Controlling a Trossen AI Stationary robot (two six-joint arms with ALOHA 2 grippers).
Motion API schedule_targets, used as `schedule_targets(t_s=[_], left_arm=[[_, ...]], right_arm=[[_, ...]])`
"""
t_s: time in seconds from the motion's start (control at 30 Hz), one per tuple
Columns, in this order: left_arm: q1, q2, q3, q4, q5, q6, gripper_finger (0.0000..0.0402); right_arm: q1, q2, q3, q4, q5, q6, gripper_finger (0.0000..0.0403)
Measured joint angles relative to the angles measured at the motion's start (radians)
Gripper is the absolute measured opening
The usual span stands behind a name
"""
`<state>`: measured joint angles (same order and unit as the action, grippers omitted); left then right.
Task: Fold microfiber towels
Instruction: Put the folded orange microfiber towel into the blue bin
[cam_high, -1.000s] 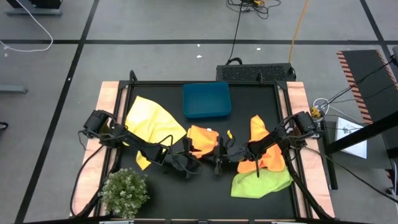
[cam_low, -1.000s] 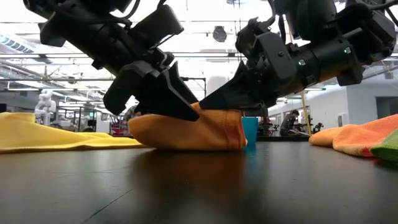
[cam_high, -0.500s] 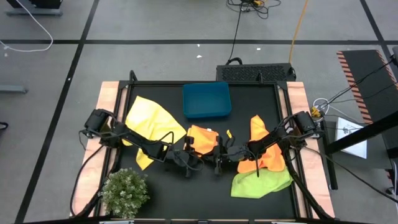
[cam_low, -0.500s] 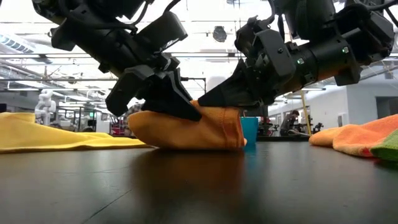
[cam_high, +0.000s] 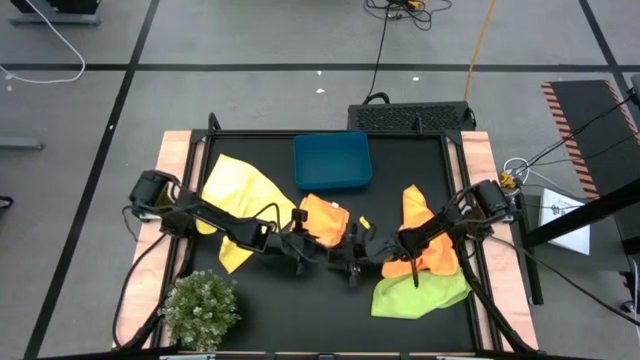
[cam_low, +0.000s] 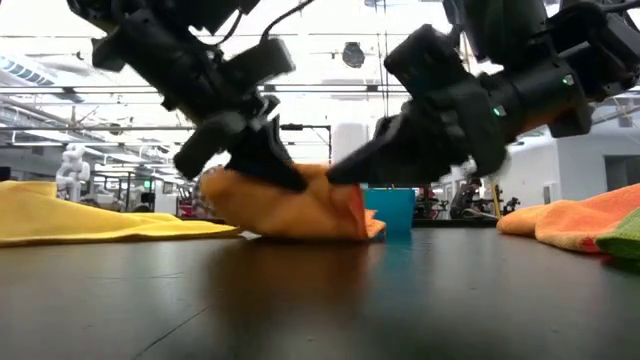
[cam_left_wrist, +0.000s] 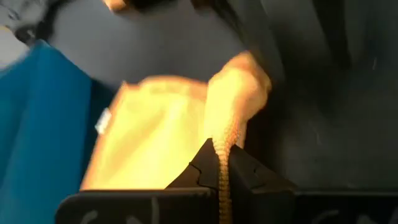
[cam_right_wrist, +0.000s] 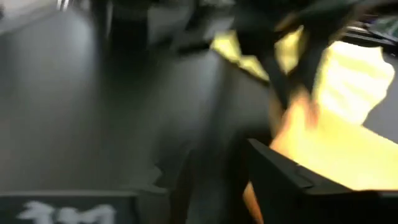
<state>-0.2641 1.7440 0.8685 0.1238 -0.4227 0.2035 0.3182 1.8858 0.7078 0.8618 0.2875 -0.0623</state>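
Note:
A folded orange microfiber towel (cam_high: 325, 215) (cam_low: 290, 210) lies at the table's middle, just in front of the blue bin (cam_high: 332, 160). My left gripper (cam_high: 303, 243) (cam_left_wrist: 222, 180) is at its near left side, shut on it. My right gripper (cam_high: 348, 256) (cam_right_wrist: 217, 186) stands open at the towel's near right side, with the orange cloth (cam_right_wrist: 323, 155) beside one finger. A yellow towel (cam_high: 240, 198) lies spread at the far left. Another orange towel (cam_high: 425, 238) rests partly on a lime green one (cam_high: 420, 292) at the right. My left gripper pinches a raised fold at the orange towel's near edge (cam_left_wrist: 222, 152) between its two fingers. The fingers slant down at it from the table's near left. The rest of the towel lies humped on the table. Whether my right gripper touches the towel I cannot tell.
A small green bushy plant (cam_high: 200, 310) stands at the near left corner. The table's wooden side rails (cam_high: 172, 180) run along both sides. Bare black tabletop (cam_high: 300, 310) shows along the near edge between the plant and the green towel.
My left gripper has gone a little toward the far right onto the orange towel and shut on its near edge. My right gripper has rolled at the wrist and its fingers have parted. The towel has bunched up higher and shifted slightly toward the left.

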Motion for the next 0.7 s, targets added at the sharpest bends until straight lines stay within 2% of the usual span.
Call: schedule_targets(t_s=[0.17, 0.3, 0.4, 0.53, 0.7], left_arm=[[0.002, -0.079, 0.001, -0.042, -0.005, 0.008, 0.0003], [0.003, -0.120, 0.001, -0.069, -0.013, 0.027, 0.0003], [0.005, -0.138, 0.001, -0.101, -0.023, 0.028, 0.0002], [0.011, -0.142, 0.000, -0.126, -0.023, 0.022, 0.0002], [0.014, -0.144, 0.001, -0.135, -0.023, 0.001, 0.0001]], right_arm=[[0.014, 0.000, -0.001, -0.103, 0.109, -0.120, 0.0194], [0.017, 0.000, -0.001, -0.064, 0.266, -0.182, 0.0223], [0.023, -0.002, 0.000, -0.037, 0.336, -0.217, 0.0244], [0.047, -0.024, -0.001, -0.076, 0.368, -0.196, 0.0264], [0.069, -0.086, 0.000, -0.158, 0.405, -0.136, 0.0269]])
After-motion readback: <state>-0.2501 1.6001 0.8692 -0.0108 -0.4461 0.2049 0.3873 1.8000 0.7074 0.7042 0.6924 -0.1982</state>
